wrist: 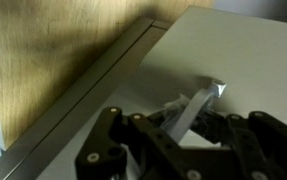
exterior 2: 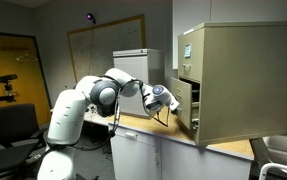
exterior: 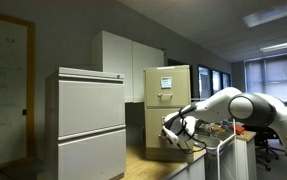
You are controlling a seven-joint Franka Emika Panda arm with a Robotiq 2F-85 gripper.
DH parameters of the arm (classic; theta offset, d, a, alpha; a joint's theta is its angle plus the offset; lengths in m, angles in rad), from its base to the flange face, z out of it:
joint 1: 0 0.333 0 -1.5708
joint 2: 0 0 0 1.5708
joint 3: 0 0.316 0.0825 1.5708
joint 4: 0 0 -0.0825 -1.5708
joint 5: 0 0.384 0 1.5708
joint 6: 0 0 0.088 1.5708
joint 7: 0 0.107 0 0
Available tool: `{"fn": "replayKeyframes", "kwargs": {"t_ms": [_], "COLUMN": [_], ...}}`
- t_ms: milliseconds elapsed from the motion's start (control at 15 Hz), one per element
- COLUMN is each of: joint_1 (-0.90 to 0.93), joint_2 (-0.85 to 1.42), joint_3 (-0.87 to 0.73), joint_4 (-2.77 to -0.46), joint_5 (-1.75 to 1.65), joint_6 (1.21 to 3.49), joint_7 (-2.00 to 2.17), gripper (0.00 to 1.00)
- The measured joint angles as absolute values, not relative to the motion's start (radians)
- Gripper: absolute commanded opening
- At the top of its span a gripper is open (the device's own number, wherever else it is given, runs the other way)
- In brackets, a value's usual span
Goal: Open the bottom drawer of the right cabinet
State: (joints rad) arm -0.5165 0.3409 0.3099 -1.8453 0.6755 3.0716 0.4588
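Note:
The right cabinet (exterior: 168, 105) is beige, with a small white label on its upper front; it also shows from the side in an exterior view (exterior 2: 238, 80). My gripper (exterior: 171, 128) is at the plain bottom drawer (exterior: 161, 138). In an exterior view the gripper (exterior 2: 167, 100) touches that drawer's front (exterior 2: 187, 108), which stands a little out of the cabinet body. In the wrist view the dark fingers (wrist: 183, 120) are closed around a pale metal handle tab (wrist: 215, 88) on the beige drawer front (wrist: 253, 50).
A wider pale grey cabinet (exterior: 88, 125) stands beside the beige one. Tall white wall cupboards (exterior: 128, 60) are behind. Both cabinets stand on a wooden counter (exterior 2: 143, 125). A whiteboard (exterior 2: 98, 50) hangs on the far wall.

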Motion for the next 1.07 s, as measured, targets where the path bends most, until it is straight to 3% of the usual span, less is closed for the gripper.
{"fn": "replayKeyframes", "kwargs": {"t_ms": [467, 1067], "joint_1": [-0.677, -0.662], "joint_2": [0.178, -0.064], "joint_3": [0.539, 0.627], "joint_4": [-2.044, -2.273], "joint_5": [0.949, 1.244], "joint_6": [3.063, 3.058], "joint_7": [0.239, 0.117], "gripper": [0.03, 0.03]}}
